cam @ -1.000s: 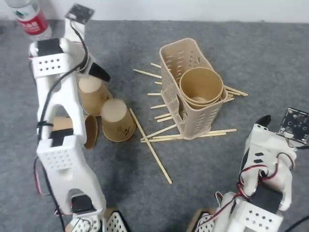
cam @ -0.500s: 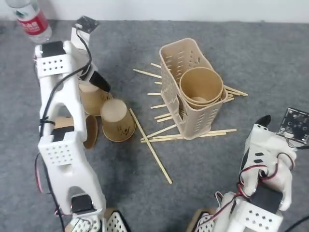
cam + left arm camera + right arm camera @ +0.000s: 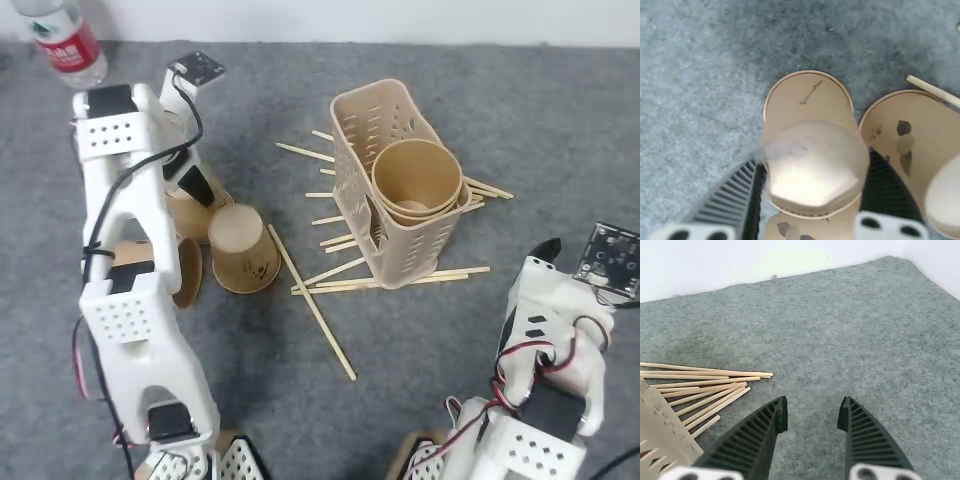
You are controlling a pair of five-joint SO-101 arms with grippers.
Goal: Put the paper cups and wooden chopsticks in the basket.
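Three paper cups sit at the left of the grey mat. One upside-down cup (image 3: 188, 208) (image 3: 807, 102) stands between the fingers of my left gripper (image 3: 197, 186) (image 3: 815, 167), which is open and straddles it from above. A second upside-down cup (image 3: 243, 250) (image 3: 910, 130) stands right beside it, and a third (image 3: 182, 270) lies on its side. The beige basket (image 3: 362, 120) holds stacked cups (image 3: 415, 178). Wooden chopsticks (image 3: 312, 300) (image 3: 705, 377) lie scattered around the basket. My right gripper (image 3: 545, 250) (image 3: 812, 407) is open above bare mat, right of the basket.
A plastic bottle (image 3: 65, 40) stands at the back left corner. A white wall edges the far side of the mat (image 3: 840, 325). The basket's corner (image 3: 660, 432) appears in the right wrist view.
My left gripper has come down around the upside-down cup, with its wrist turned a little to the right. The right arm has not moved.
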